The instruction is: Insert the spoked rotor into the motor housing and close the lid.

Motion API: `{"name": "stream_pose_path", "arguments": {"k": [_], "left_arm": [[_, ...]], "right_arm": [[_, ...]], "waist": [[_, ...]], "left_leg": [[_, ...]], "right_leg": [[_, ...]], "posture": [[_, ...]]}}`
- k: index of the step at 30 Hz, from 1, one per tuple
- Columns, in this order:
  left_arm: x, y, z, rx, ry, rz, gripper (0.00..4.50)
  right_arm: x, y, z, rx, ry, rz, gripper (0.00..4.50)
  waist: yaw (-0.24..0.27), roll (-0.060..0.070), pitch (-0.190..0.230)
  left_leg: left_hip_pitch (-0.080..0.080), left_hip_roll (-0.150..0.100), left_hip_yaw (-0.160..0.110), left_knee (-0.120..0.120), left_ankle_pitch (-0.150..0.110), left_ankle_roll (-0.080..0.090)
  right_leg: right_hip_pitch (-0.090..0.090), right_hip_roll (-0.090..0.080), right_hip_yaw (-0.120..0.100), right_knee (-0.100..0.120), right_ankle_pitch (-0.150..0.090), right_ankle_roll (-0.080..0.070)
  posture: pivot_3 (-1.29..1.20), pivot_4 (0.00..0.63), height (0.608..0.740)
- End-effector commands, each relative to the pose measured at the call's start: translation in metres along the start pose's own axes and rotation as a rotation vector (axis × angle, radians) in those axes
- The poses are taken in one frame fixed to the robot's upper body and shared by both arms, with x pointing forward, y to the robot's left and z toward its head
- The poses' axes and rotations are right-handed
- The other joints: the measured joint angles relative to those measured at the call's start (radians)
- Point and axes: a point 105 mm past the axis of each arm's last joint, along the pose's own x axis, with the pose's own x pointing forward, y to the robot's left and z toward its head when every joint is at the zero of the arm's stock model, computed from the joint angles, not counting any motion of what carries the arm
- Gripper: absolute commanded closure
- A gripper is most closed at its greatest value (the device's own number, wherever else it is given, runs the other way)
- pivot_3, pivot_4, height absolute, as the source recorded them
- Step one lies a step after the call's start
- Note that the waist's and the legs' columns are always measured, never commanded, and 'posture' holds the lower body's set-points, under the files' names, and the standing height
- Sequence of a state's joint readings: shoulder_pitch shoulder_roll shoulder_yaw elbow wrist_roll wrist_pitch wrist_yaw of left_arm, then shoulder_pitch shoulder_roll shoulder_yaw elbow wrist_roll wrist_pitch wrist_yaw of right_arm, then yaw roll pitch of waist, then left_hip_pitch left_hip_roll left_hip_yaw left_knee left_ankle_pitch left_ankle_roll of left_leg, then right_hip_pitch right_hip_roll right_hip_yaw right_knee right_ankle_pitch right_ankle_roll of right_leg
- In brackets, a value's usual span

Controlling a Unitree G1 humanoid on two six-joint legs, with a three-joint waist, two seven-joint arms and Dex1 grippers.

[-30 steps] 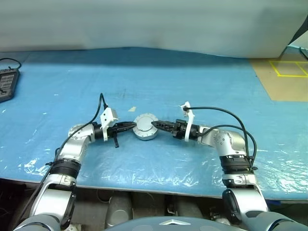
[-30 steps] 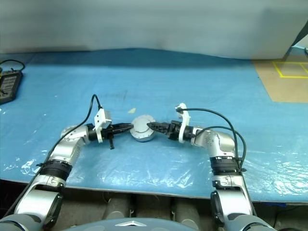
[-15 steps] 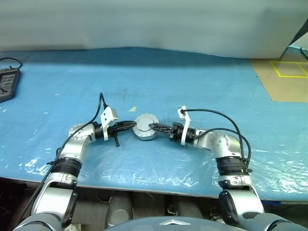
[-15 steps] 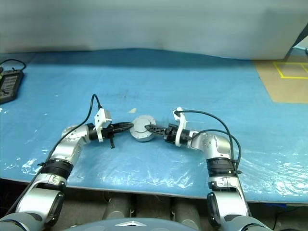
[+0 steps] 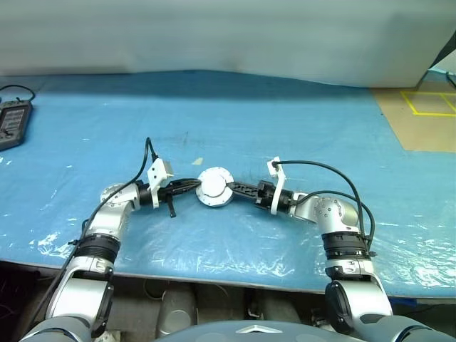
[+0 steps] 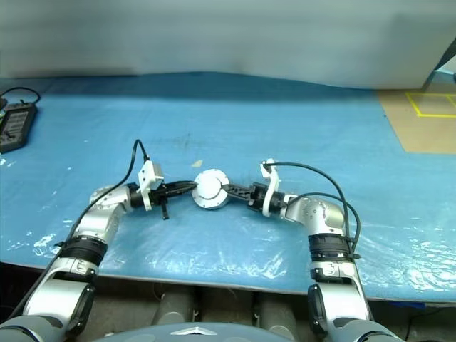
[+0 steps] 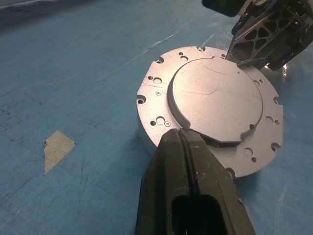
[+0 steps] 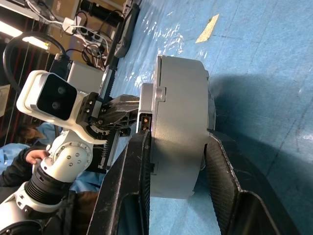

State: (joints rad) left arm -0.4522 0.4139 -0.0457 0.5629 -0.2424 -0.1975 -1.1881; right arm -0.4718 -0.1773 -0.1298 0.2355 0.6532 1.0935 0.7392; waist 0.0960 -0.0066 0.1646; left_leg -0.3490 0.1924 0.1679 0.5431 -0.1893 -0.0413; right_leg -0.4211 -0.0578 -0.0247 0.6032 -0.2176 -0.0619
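Near the middle of the blue plastic-covered table (image 5: pixel 299 107) sits one squat round silver-grey metal motor housing (image 5: pixel 214 188), lid on. Two black-fingered grippers flank it — left gripper (image 7: pixel 185 142) clenched, tips on the rim; right gripper (image 8: pixel 176 147) grasping its body. Farther left lies one dark keypad device (image 5: pixel 10 122). Behind, the right wrist view catches a person's hand (image 8: pixel 34 155).
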Motion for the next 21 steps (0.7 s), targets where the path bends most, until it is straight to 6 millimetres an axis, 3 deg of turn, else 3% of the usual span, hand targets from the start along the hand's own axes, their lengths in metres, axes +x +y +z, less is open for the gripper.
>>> {"name": "stream_pose_path", "arguments": {"k": [1,7,10,14,19,21], "left_arm": [[0.002,-0.004,-0.005,-0.024,0.013,0.016,4.50],[0.001,0.014,0.024,-0.185,-0.138,0.132,4.50],[-0.002,0.024,0.035,-0.245,-0.197,0.179,3.90],[-0.006,0.032,0.045,-0.319,-0.271,0.226,2.54],[-0.008,0.033,0.056,-0.410,-0.368,0.238,0.81],[-0.004,0.024,0.064,-0.479,-0.426,0.179,0.13]], "right_arm": [[0.005,0.002,0.000,0.006,-0.006,0.008,3.29],[0.001,0.021,0.037,0.048,-0.161,0.098,3.29],[-0.001,0.028,0.054,0.044,-0.233,0.123,3.29],[-0.003,0.037,0.073,0.022,-0.324,0.141,3.29],[-0.003,0.044,0.086,0.071,-0.417,0.169,3.29],[-0.006,0.052,0.091,0.093,-0.458,0.215,3.29]], "waist": [[0.000,0.000,0.000],[-0.001,0.000,0.001],[-0.003,0.000,0.001],[-0.003,0.000,0.001],[-0.003,0.000,0.001],[-0.003,0.000,0.002]], "left_leg": [[0.000,0.000,0.000,0.000,0.000,0.000],[-0.002,0.000,0.000,0.001,0.000,0.000],[-0.006,0.000,0.000,0.001,0.000,0.000],[-0.020,-0.001,0.000,0.003,0.001,0.001],[-0.022,-0.001,0.000,0.003,0.002,0.002],[-0.022,-0.001,0.000,0.003,0.002,0.002]], "right_leg": [[0.000,0.000,0.000,0.000,0.000,0.000],[-0.002,0.000,0.000,0.001,0.000,0.000],[-0.006,0.000,0.000,0.001,0.001,-0.001],[-0.019,0.003,-0.001,0.004,0.002,0.001],[-0.020,0.004,-0.002,0.004,0.003,0.002],[-0.020,0.003,-0.002,0.003,0.003,0.002]], "posture": [[0.00,0.150,0.740],[0.00,0.150,0.740],[0.00,0.150,0.740],[0.00,0.150,0.740],[0.00,0.150,0.740],[0.00,0.150,0.740]]}}
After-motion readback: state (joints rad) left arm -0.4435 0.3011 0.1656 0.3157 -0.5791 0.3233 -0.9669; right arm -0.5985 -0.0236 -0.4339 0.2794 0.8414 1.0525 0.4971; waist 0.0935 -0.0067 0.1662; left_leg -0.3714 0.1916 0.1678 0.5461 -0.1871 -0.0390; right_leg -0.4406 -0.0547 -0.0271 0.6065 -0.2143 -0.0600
